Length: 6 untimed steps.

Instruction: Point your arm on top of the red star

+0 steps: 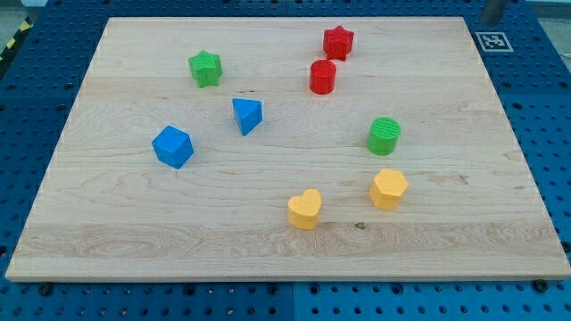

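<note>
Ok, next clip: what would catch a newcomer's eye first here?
Eight bright blocks scattered over a pale wooden board. The red star sits near the view's top with a red cylinder just below it; two yellow blocks lie towards the bottom. My tip shows at the top right, off the board.

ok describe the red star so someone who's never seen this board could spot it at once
On the pale wooden board, look to the view's top, right of centre, where two red blocks sit close together. The red star-shaped block is the upper one, with points around its edge; the red cylinder just below is round. My tip is partly visible at the view's top right edge.

Red cylinder crowds the red star from below.
</note>
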Available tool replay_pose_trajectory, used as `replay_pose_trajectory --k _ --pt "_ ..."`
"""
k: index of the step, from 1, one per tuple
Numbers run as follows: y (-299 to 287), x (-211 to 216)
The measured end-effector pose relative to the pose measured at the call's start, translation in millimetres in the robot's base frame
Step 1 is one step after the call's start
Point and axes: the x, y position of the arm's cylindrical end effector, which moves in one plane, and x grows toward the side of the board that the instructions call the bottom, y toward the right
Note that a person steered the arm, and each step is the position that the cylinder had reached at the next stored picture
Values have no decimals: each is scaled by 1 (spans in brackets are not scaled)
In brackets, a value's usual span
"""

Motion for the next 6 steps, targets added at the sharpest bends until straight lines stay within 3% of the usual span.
replay_pose_trajectory --k 1,3,6 --pt "-1 0" --pt "-83 0" --pt "-247 0"
